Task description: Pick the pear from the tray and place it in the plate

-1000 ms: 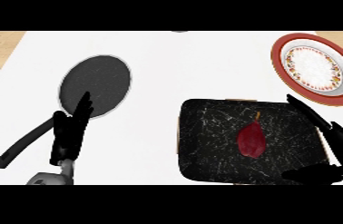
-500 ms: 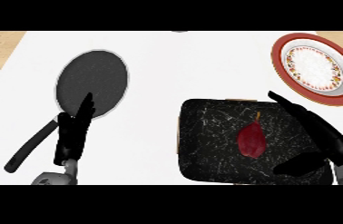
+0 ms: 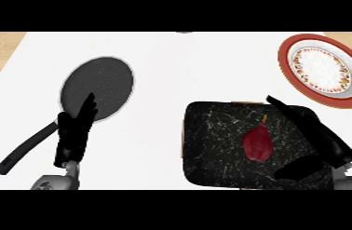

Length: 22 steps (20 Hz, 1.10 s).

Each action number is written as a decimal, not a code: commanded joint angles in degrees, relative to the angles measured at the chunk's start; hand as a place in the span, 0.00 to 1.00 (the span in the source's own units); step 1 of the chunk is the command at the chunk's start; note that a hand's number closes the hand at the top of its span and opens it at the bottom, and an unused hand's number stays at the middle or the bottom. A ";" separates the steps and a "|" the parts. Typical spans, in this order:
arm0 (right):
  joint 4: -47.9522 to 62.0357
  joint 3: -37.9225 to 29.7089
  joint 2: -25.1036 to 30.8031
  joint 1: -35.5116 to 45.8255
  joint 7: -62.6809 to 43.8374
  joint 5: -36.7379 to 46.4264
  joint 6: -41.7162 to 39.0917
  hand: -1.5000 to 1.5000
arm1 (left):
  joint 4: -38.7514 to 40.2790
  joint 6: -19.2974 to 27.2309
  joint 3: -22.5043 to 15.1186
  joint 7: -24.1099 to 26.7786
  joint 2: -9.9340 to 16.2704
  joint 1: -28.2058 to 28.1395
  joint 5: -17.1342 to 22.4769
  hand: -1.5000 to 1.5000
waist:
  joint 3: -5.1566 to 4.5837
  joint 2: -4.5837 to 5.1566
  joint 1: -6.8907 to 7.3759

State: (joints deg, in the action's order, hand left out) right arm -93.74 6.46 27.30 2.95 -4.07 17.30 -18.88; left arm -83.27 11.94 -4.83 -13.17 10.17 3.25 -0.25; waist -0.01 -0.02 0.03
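While my right hand (image 3: 317, 139) spreads open, holding nothing, over 1 tray (image 3: 206, 145) at lower right, 1 pear (image 3: 258, 143) lies there; 1 plate (image 3: 317, 68) upper right; my left hand (image 3: 74, 133) rests open, lower left.

We were looking at a kitchen. On the white counter (image 3: 206, 61) lay a dark frying pan (image 3: 96, 87) near its left edge, and a red-rimmed patterned plate (image 3: 320, 68) sat at its far right corner.
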 commanded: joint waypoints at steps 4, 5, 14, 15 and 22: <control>8.49 -3.55 -2.86 3.43 5.34 3.20 -2.02 0.00 | -5.62 -1.06 1.22 -3.53 -0.21 -2.45 -0.99 0.50 | 0.03 0.02 0.21; 4.71 -1.95 -5.42 -0.22 4.16 6.07 -0.88 0.00 | -4.53 -1.48 0.83 -1.43 -1.55 -3.55 -1.90 0.50 | 0.01 0.00 0.03; 15.60 -3.22 -5.84 6.91 10.92 12.49 -0.79 1.00 | -3.73 -0.93 0.75 -0.47 -3.52 -3.76 -4.79 0.50 | 0.02 0.03 0.24; 7.04 -0.94 -7.02 1.85 8.31 12.82 -0.90 1.00 | -6.82 -0.40 0.62 -4.74 -3.85 -1.95 -4.62 0.50 | 0.02 -0.05 -0.03; 10.28 -4.17 -9.73 5.20 10.95 16.13 2.87 1.00 | -3.38 -2.57 2.14 1.54 -3.86 -5.44 -5.56 0.50 | 0.01 0.00 0.09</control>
State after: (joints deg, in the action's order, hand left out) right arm -83.62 3.82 18.11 7.26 6.40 32.49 -16.04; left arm -85.70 9.38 -1.99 -13.46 6.99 0.98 -4.26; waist -0.05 -0.09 0.09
